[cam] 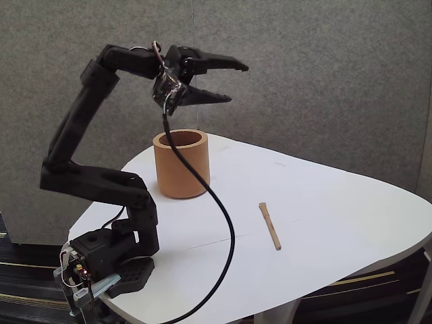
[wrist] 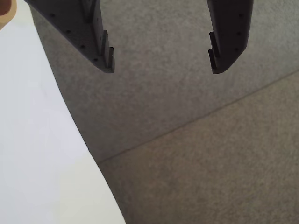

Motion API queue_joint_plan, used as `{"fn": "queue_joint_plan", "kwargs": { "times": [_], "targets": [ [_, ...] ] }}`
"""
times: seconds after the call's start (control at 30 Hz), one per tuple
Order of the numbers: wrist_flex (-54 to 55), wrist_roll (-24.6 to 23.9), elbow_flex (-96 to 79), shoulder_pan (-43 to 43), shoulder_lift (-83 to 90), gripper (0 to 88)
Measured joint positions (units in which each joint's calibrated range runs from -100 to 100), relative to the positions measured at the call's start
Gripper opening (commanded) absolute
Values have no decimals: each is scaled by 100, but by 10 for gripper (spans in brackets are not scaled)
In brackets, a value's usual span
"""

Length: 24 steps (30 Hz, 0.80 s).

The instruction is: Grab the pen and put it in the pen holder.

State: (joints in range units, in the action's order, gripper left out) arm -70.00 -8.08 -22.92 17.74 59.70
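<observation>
Claw (cam: pixel 229 84) is raised high above the bench (cam: pixel 324 223), its two fingers spread wide apart with nothing between them; in the wrist view the claw (wrist: pixel 161 63) shows the same wide gap, both dark fingertips hanging over grey felt-like wall panelling. Pen (cam: pixel 270 225) lies flat on the white bench, well apart from the claw, to the right of the pen holder (cam: pixel 181 164) in the fixed view and nearer the front edge. Pen holder stands upright toward the back left of the bench, beneath and slightly left of the claw. Black cable (cam: pixel 216 202) runs from the arm's wrist down past the holder's front to the bench surface.
</observation>
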Motion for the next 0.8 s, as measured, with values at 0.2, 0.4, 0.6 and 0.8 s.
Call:
{"fn": "queue_joint_plan", "kwargs": {
  "times": [0.2,0.4,0.6,0.8],
  "targets": [
    [-8,-5,487,264,-1279,286],
    [-17,-5,487,375,-1990,286],
    [-17,-5,487,404,-2752,287],
    [-17,-5,487,397,-3522,287]
  ]
}}
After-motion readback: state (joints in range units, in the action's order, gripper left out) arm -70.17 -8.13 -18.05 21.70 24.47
